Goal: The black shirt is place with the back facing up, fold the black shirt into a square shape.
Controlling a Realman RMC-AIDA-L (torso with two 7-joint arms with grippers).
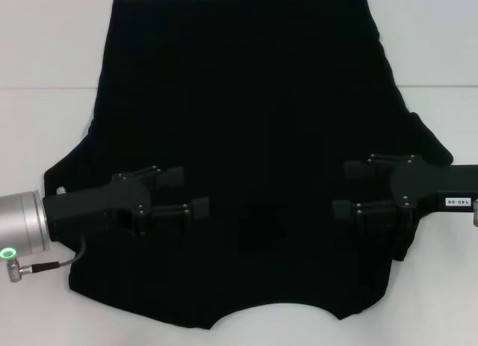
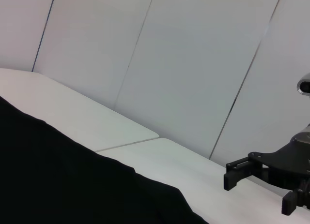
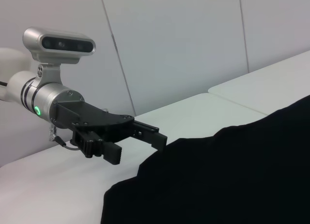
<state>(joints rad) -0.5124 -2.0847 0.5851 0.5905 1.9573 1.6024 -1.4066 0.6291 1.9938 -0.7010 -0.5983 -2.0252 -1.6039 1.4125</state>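
Observation:
The black shirt (image 1: 246,122) lies spread flat on the white table (image 1: 45,62), its curved neckline at the near edge and its hem at the far side. My left gripper (image 1: 187,191) is open and empty over the shirt's near left part, by the left sleeve. My right gripper (image 1: 345,189) is open and empty over the near right part, facing the left one. The left wrist view shows the shirt (image 2: 72,185) and the right gripper (image 2: 259,192). The right wrist view shows the shirt (image 3: 218,175) and the left gripper (image 3: 138,146) held above the cloth.
The table is made of white panels with a seam (image 1: 45,89) running across behind the left sleeve. Pale wall panels (image 2: 193,64) stand behind the table in the wrist views.

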